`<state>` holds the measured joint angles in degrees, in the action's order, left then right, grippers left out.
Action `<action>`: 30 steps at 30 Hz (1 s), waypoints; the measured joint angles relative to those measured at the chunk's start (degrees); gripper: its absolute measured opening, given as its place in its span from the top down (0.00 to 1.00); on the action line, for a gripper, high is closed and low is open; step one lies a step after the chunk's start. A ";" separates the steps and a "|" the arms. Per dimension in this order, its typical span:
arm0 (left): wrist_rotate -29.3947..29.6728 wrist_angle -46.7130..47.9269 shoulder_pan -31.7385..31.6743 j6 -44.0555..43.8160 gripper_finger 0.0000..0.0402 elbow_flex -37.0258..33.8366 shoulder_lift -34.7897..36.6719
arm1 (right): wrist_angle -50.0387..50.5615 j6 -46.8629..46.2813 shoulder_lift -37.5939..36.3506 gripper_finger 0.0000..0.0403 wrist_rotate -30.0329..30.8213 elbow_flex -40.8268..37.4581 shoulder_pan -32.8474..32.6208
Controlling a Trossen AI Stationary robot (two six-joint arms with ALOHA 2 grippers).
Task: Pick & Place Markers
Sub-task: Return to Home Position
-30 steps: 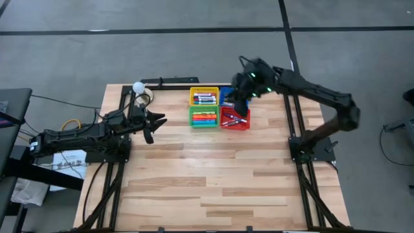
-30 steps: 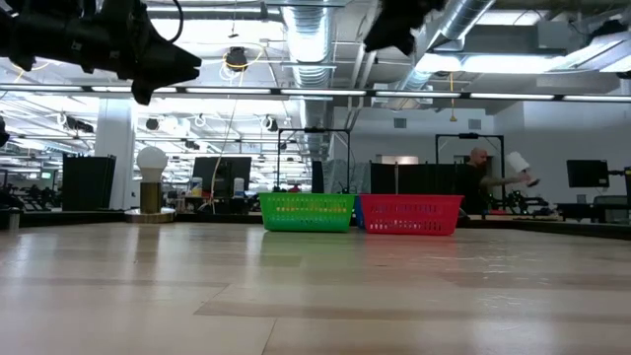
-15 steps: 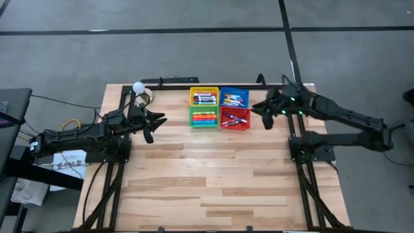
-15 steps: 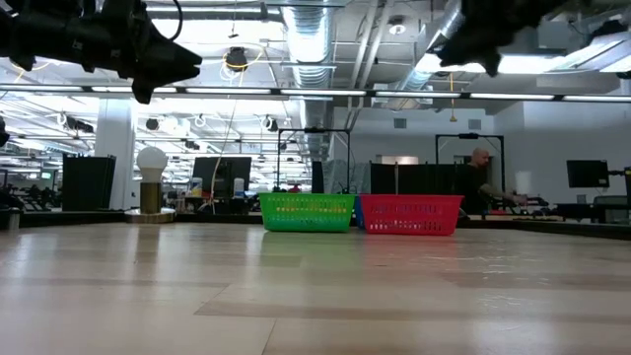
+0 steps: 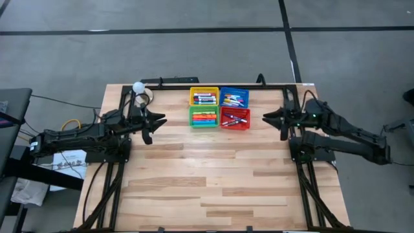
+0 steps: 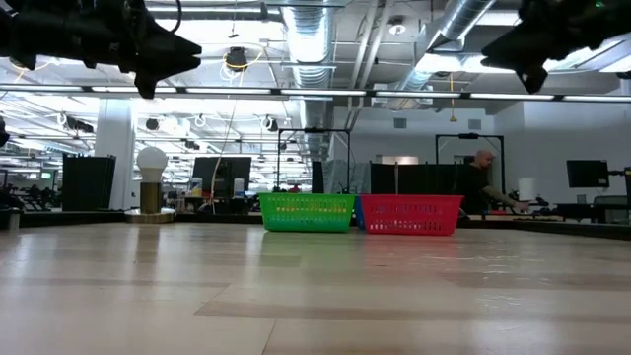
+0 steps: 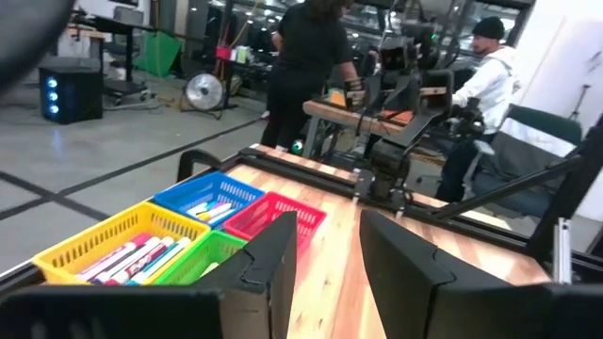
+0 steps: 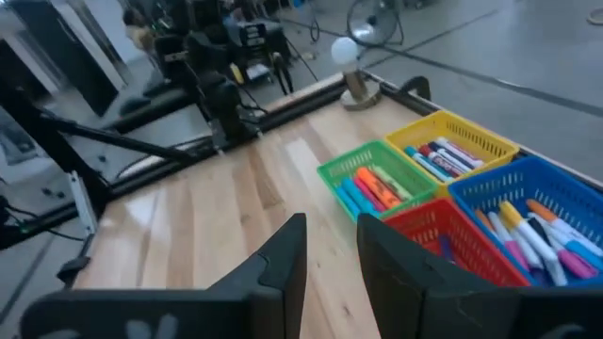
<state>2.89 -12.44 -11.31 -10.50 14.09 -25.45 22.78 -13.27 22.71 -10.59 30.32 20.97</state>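
Observation:
Four small mesh baskets stand in a square at the table's far middle: yellow, blue, green and red. The markers lie inside them, orange and blue ones in the green basket, pink, purple and orange ones in the blue one. My left gripper hovers open left of the baskets, pointing at them, nothing between its fingers. My right gripper hovers open right of the red basket, also empty.
A white bulb on a stand sits at the far left corner. Bare wood fills the near half of the table. People stand and sit beyond the table's right side in the left wrist view.
My right gripper has drawn back from above the red and blue baskets toward the table's right edge, sinking a little and tipping closer to level. Its fingers hold nothing now. The left arm and the baskets have kept still.

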 joint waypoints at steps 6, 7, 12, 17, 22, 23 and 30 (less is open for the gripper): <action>-2.09 -2.86 0.02 0.20 0.71 0.00 -0.10 | -4.88 -3.83 -6.30 0.79 0.06 -6.32 -1.68; -2.11 -3.54 0.02 0.23 0.71 0.00 -0.12 | -6.81 -4.37 -7.02 0.79 0.07 -7.69 -2.02; -3.18 -7.91 0.24 1.42 0.71 0.00 -0.20 | -13.06 -7.57 -10.55 0.79 1.86 -14.17 -3.18; -3.21 -8.69 0.98 2.72 0.71 0.00 -1.41 | -13.05 -9.53 -14.19 0.79 5.61 -17.91 -4.79; -3.11 -11.41 0.26 4.20 0.71 -1.77 -3.05 | -10.50 -7.90 -19.61 0.79 7.70 -18.51 -5.57; -3.15 -13.09 0.15 4.17 0.71 -2.75 -3.07 | -9.50 -7.90 -21.05 0.79 7.71 -18.51 -5.55; -3.82 -25.95 0.10 3.02 0.71 -11.57 -2.95 | -10.11 -7.53 -22.51 0.79 7.63 -19.68 -5.79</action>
<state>-0.93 -38.40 -11.22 -7.48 2.51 -28.40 12.66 -20.80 0.21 -2.96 10.65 15.18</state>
